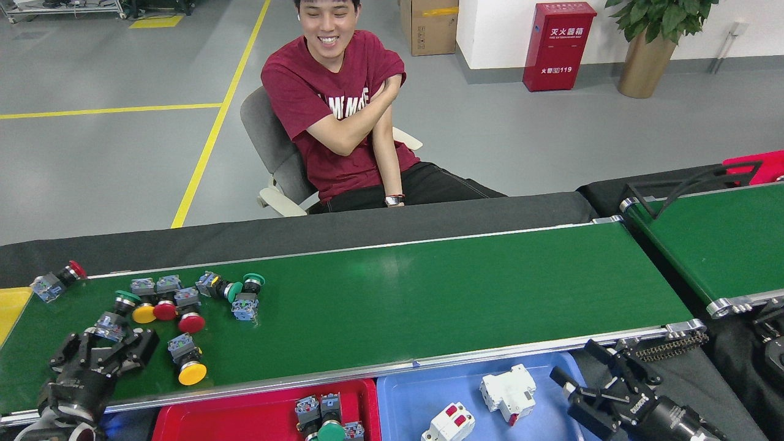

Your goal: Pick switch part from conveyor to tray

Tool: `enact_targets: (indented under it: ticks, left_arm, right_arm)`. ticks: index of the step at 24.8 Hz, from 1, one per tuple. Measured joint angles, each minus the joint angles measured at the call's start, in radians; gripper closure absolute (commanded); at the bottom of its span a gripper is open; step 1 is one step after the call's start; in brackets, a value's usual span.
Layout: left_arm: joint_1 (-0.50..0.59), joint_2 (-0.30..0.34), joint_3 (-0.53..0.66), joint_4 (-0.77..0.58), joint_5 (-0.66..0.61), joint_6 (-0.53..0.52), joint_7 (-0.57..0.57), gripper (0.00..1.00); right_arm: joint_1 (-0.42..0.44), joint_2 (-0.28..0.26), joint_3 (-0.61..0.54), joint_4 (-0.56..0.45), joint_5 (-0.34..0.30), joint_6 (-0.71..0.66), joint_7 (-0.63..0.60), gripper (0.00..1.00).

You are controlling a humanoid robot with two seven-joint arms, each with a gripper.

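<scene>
While the right pincer (597,373) sits wide open and empty over the right edge of the blue tray (416,404), the white switch part (508,392) lies in that tray just left of it, not touching, with a second white breaker (452,423) nearer the front. Left pincer (98,355) is spread open on the conveyor (429,294), fingers around a green-capped push button (116,315), no grip visible. More push buttons sit clustered on the belt's left end, some in the red tray (245,416).
</scene>
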Motion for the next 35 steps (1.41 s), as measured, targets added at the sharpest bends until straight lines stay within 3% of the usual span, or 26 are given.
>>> enact_targets:
  ticks: [4,7,9,10,11,13,15,17,20,22,27,35]
  left_arm:
    - [0.125,-0.001,-0.005,-0.196,0.0,-0.152,-0.001,0.79]
    - [0.191,-0.011,-0.006,-0.278,0.0,-0.183,-0.004,0.5]
    - [0.217,-0.033,-0.006,-0.301,-0.004,-0.191,-0.007,0.15]
    - [0.232,-0.047,-0.007,-0.31,-0.007,-0.193,-0.008,0.04]
    - [0.245,-0.06,-0.007,-0.321,-0.008,-0.194,-0.009,0.01]
    - [0.275,-0.092,-0.007,-0.354,-0.009,-0.195,-0.009,0.0]
    - [0.302,-0.109,-0.005,-0.372,-0.009,-0.195,-0.009,0.0]
    - [0.316,-0.116,0.003,-0.388,-0.009,-0.195,-0.01,0.0]
    - [0.316,-0.168,0.057,-0.421,-0.009,-0.2,-0.01,0.0]
    - [0.316,-0.203,0.108,-0.431,-0.009,-0.135,-0.01,0.0]
    - [0.318,-0.209,0.157,-0.431,-0.01,0.115,-0.013,0.0]
    - [0.318,-0.203,0.16,-0.416,-0.013,0.165,-0.069,0.0]
  right_arm:
    - [-0.035,0.0,-0.004,-0.016,0.03,0.221,0.001,0.03]
    - [-0.051,0.039,-0.005,-0.019,0.101,0.386,0.002,0.04]
    - [-0.051,0.098,-0.004,-0.025,0.193,0.482,-0.006,0.04]
    - [-0.051,0.127,-0.004,-0.028,0.24,0.526,-0.018,0.04]
    - [-0.051,0.154,-0.004,-0.029,0.28,0.561,-0.035,0.04]
    - [-0.044,0.201,0.016,-0.043,0.344,0.606,-0.081,0.04]
    - [0.003,0.211,0.066,-0.093,0.366,0.624,-0.102,0.03]
    - [0.088,0.208,0.11,-0.158,0.37,0.631,-0.111,0.02]
    - [0.18,0.156,0.12,-0.231,0.37,0.576,-0.117,0.02]
    - [0.192,0.145,0.12,-0.24,0.37,0.526,-0.122,0.02]
    - [0.192,0.145,0.12,-0.265,0.37,0.494,-0.129,0.02]
    - [0.192,0.147,0.103,-0.278,0.341,0.522,-0.133,0.02]
